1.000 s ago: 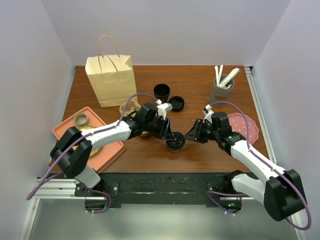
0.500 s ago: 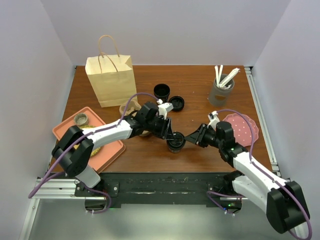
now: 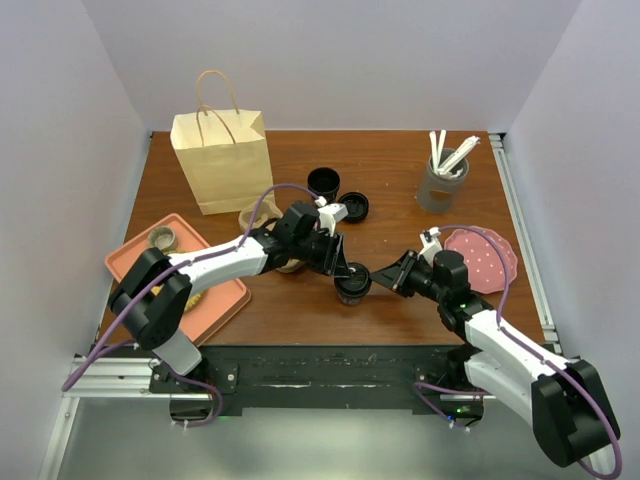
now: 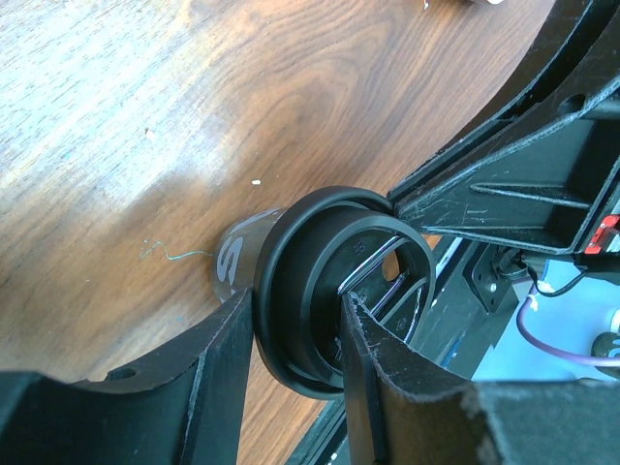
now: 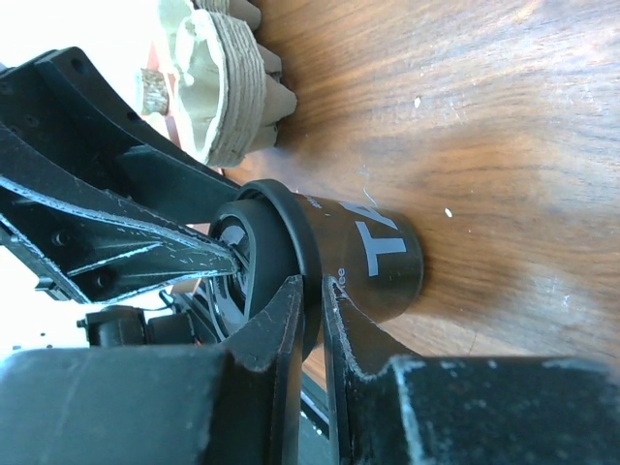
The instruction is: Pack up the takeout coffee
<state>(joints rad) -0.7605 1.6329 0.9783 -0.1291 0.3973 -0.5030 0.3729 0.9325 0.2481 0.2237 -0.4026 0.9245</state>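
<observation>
The takeout coffee (image 3: 352,288), a small black cup with white lettering and a black sip lid, stands upright on the wooden table near the front middle. My left gripper (image 3: 344,272) reaches it from the upper left and is shut on the lid (image 4: 325,291), one finger outside the rim and the other in the lid's recess. My right gripper (image 3: 376,278) comes in low from the right. In the right wrist view its fingers (image 5: 291,320) pinch the lid's rim just above the cup wall (image 5: 383,254), with only a thin gap between them.
A brown paper bag (image 3: 222,160) stands at the back left. A lidless black cup (image 3: 323,183) and a loose lid (image 3: 353,206) sit behind the arms. A cardboard carrier (image 5: 228,87), an orange tray (image 3: 175,272), a pink plate (image 3: 488,252) and a grey utensil holder (image 3: 441,180) are around.
My right arm swung lower and in towards the cup, and its jaws narrowed onto the lid's rim. The left arm and the cup stayed put.
</observation>
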